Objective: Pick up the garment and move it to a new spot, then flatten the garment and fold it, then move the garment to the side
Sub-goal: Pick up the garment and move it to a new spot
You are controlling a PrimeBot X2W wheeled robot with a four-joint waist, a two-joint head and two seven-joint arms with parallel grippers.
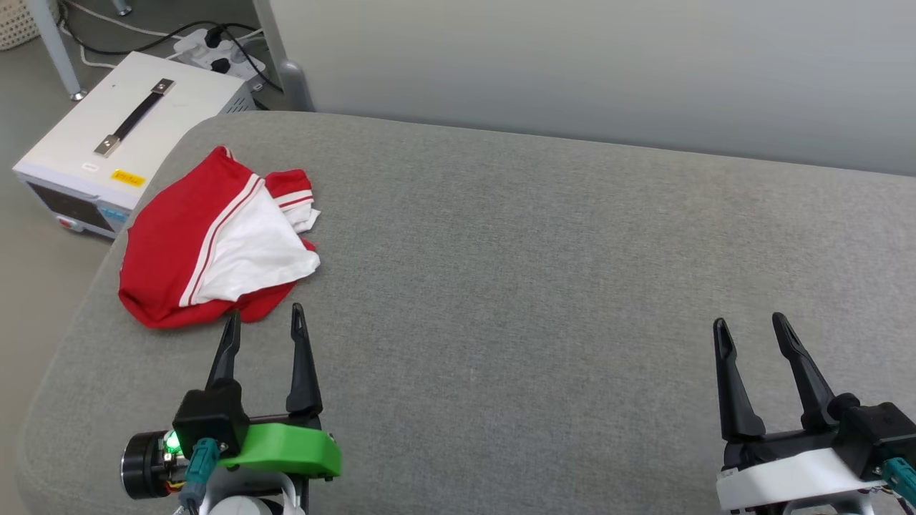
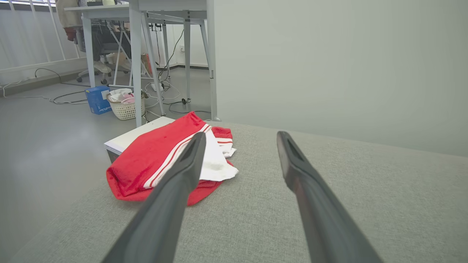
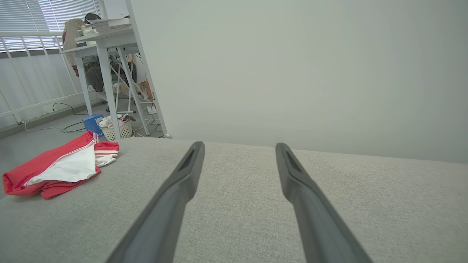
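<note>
Jaws in two pairs, both spread, one crumpled garment (image 1: 172, 247), one cushion (image 1: 544, 286)

Two long, tapered black fingers (image 1: 303, 372) per gripper. Left gripper (image 1: 265, 315): lime-green bracket (image 1: 286, 450), black block (image 1: 211, 415) with glowing green LED (image 1: 172, 442), teal plug (image 1: 200, 458), stubby black-and-silver cylinder (image 1: 139, 465). Right gripper (image 1: 749, 320): white bracket (image 1: 794, 481) instead, same kind of teal plug.
</note>
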